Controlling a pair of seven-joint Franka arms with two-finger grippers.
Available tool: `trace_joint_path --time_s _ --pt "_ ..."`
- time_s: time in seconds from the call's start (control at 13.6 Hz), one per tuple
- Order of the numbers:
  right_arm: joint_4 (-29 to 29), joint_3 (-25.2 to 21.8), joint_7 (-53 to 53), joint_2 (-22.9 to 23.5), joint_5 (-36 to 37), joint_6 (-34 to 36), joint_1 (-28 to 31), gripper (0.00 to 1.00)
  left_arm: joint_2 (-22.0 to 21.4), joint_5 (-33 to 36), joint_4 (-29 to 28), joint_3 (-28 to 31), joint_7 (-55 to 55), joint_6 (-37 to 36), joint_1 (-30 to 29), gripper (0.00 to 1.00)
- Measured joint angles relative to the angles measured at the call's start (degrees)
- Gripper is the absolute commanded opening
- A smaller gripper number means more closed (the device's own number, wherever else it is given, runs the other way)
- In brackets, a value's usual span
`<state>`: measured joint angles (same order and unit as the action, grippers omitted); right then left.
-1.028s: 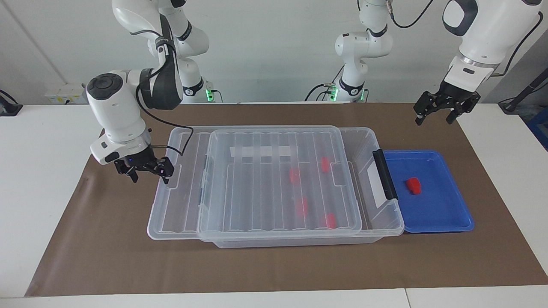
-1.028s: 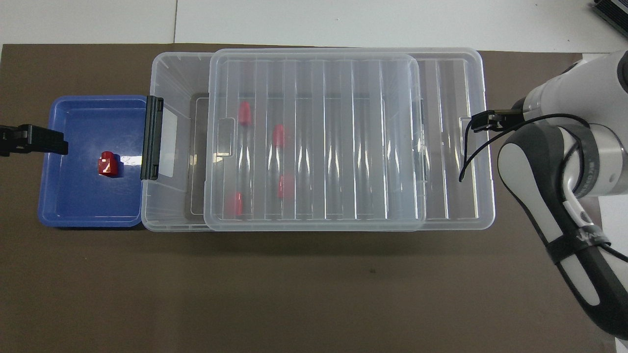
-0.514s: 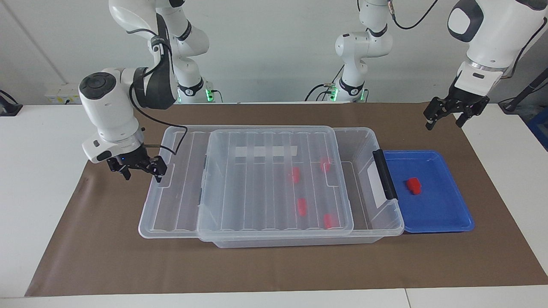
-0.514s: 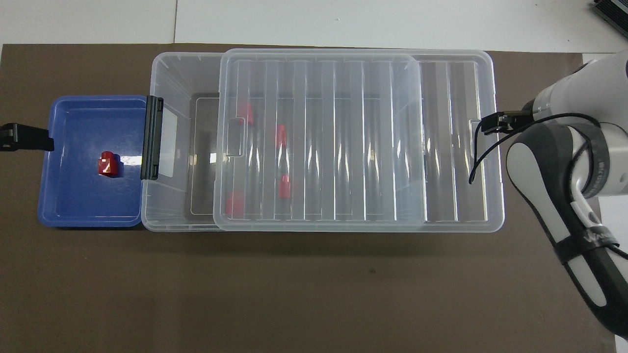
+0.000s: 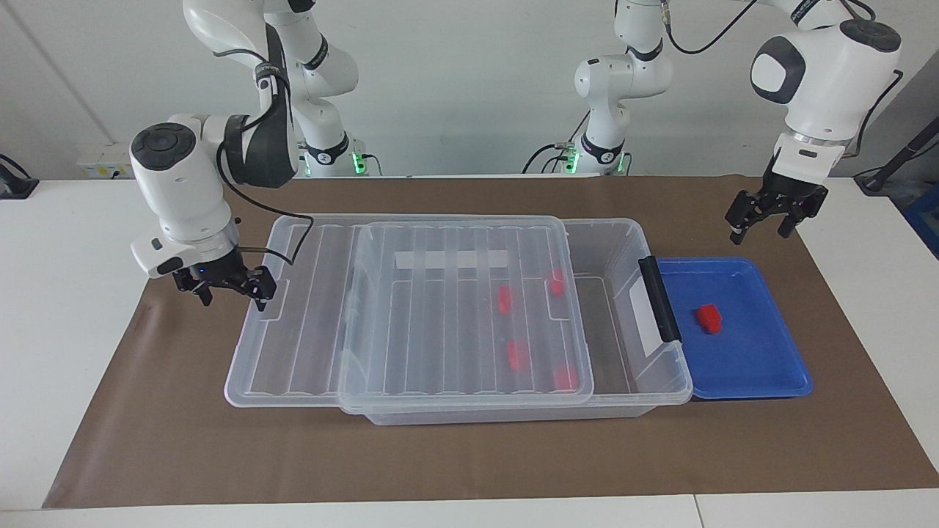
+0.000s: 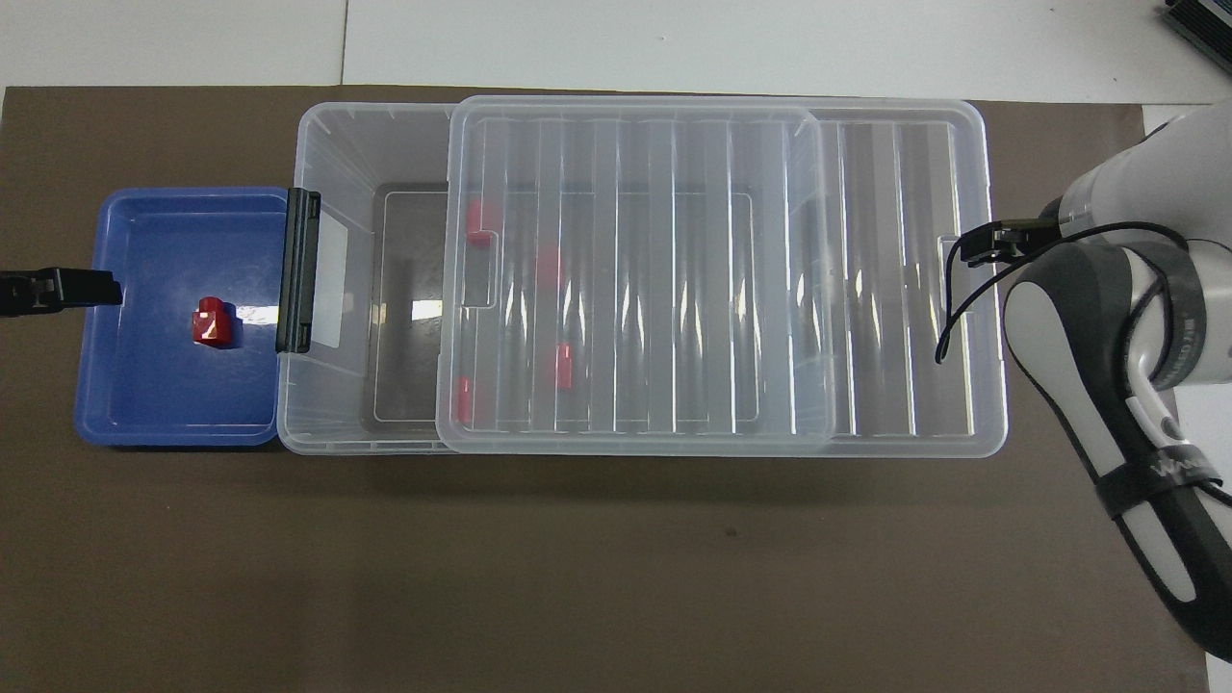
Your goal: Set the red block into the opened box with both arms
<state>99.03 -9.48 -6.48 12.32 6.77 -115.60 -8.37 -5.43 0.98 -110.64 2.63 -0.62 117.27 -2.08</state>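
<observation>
Both black two-finger grippers stand spread, holding nothing: the right gripper [image 5: 229, 287] at the lid's edge, the left gripper [image 5: 767, 218] over the blue tray's [image 5: 763, 367] end. One small bright red plastic block [image 5: 709, 317] with a stepped top lies mid-tray, on its side; its long axis cannot be told. Beside it lies the large clear plastic box [image 5: 623, 235], its ribbed lid [image 5: 411, 315] slid toward the right arm's end.

Red block [image 5: 709, 317] on its side in blue tray [image 5: 763, 367] — box [image 5: 645, 345] part-open.

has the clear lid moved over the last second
Yes. The lid has slid toward the right arm's end of the table, with the right claw at its edge, uncovering more of the box near the black handle.
</observation>
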Motion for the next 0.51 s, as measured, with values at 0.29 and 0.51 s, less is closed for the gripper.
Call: trace_joint_path --time_s 0.29,0.51 --pt "0.0 0.0 0.0 -0.1 1.8 0.5 0.2 1.00 2.1 0.0 -3.0 0.0 0.0 5.2 -0.6 1.00" --pt "-0.1 0.0 0.0 -0.2 2.0 0.9 0.6 1.00 4.4 0.0 -7.7 -0.1 0.0 12.5 -0.7 1.00"
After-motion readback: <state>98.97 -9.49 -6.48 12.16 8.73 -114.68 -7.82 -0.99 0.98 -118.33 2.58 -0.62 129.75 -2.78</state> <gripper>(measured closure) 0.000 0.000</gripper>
